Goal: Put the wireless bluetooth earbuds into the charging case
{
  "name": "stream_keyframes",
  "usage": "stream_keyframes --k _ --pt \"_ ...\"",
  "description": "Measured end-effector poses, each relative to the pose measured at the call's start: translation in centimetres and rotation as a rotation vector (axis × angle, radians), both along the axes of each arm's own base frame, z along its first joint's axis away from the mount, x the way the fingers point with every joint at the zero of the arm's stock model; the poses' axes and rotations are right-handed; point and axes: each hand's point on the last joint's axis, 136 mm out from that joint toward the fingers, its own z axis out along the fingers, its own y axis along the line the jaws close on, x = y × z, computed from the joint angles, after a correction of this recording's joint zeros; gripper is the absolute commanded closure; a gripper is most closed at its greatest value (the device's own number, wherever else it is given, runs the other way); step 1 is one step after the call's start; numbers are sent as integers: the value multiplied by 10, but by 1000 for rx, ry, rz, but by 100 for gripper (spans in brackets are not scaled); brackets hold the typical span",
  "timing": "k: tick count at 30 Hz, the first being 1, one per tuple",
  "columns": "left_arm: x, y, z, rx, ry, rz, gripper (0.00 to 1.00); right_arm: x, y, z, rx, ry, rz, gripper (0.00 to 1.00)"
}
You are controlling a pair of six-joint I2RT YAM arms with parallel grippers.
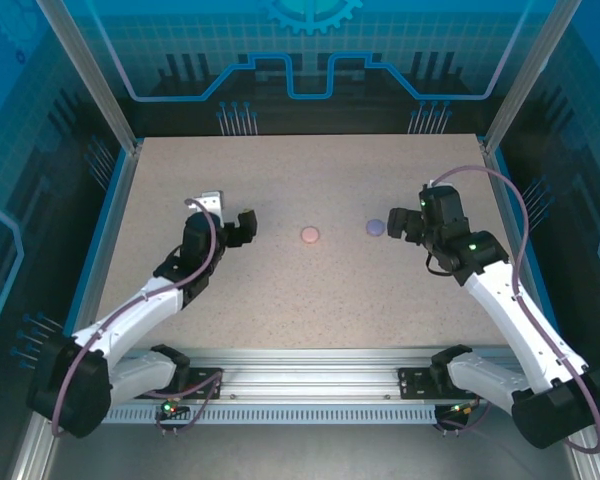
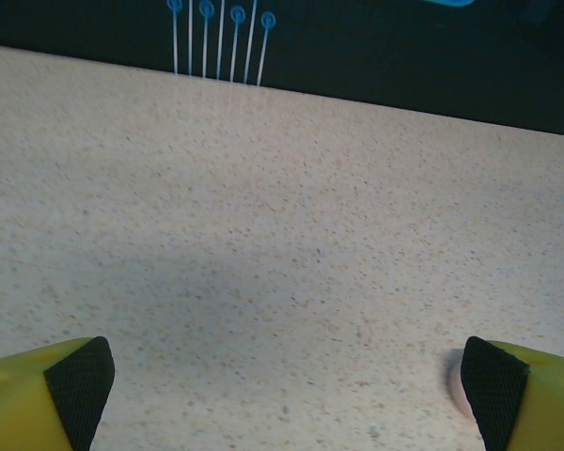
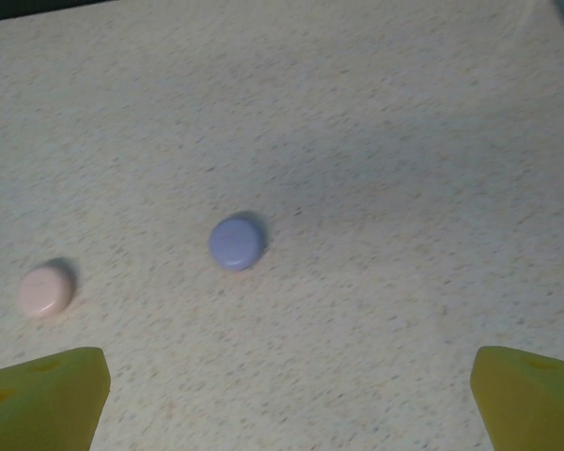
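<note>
Left pincer [image 1: 242, 228]: wide open, with nothing between its jaws. In the left wrist view its yellow fingers [image 2: 38, 399], tipped with black pads, sit at the two bottom corners with bare table [image 2: 282, 235] in the gap.
Right pincer [image 1: 397, 222]: also wide open and holding nothing. Its yellow fingers [image 3: 47, 399] stand far apart at the bottom corners of the right wrist view.
Pink case [image 1: 310, 234]: a small round disc, pale pink, smooth and flat-topped, lying flat on the table. It sits between the two pincers, off the left pincer's tips and apart from them. From the right wrist [image 3: 45, 288] it lies ahead of the finger on that view's left, not touching it.
Purple case [image 1: 375, 227]: the same round, low shape in pale purple with a slightly glossy top. It is near the right pincer's tips, on the side toward the left pincer, with a little table between. From the right wrist [image 3: 236, 242] it lies ahead of the open gap, left of the gap's middle.
Cases together: side by side and apart, the purple one closer to the right pincer.
Tops: both faces are unbroken, and what is inside is hidden.
Pale edge [image 2: 454, 385]: a pinkish curved sliver just beside the inner pad of the left pincer's finger on that view's right. They do not touch, and it is the pink case.
Table: speckled beige.
</note>
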Motion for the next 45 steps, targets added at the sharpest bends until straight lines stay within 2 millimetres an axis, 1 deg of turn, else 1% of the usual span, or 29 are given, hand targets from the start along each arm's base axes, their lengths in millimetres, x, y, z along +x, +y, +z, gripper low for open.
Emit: stream_keyframes --k 2,4,8,10,13,16,18,20,24,26,29,33,38,40,42,44,45 --pt "-3 3 2 40 -36 -5 1 4 -13 -4 -40 -11 -36 0" --pt "-2 5 8 85 -69 -15 1 7 -25 -11 -80 -16 -67 0" --pt "0 7 24 148 -143 -21 1 16 -41 -31 -176 -29 -86 0" --pt "1 9 26 178 -160 -21 1 20 -49 -43 -220 -12 -89 0" --pt "2 18 23 216 -159 -8 1 26 -63 -52 -247 -2 -116 0" --pt "3 31 16 241 -149 21 1 28 -87 -59 -239 -26 -181 0" --pt "4 39 11 248 -145 41 1 27 -99 -68 -228 -37 -216 0" --pt "3 48 1 256 -134 61 1 25 -107 -83 -220 -45 -236 0" --pt "-1 60 -20 263 -108 78 1 27 -105 -105 -207 -60 -217 0" --pt "-1 61 -30 265 -104 71 1 35 -102 -115 -202 -70 -206 0" --pt "2 57 -41 266 -92 45 1 45 -101 -125 -205 -95 -194 0" --pt "6 54 -56 283 -70 26 1 52 -98 -132 -203 -151 -175 0" --pt "6 53 -84 288 -31 -9 1 57 -87 -144 -184 -227 -126 0" --pt "9 51 -89 284 -32 -27 1 61 -79 -150 -178 -233 -80 0" --pt "11 51 -95 275 -24 -42 1 66 -70 -149 -167 -259 -23 0" --pt "13 57 -96 254 -24 -40 1 72 -63 -148 -165 -300 16 0" --pt "15 60 -96 245 -33 -36 1 72 -59 -152 -164 -293 34 0"
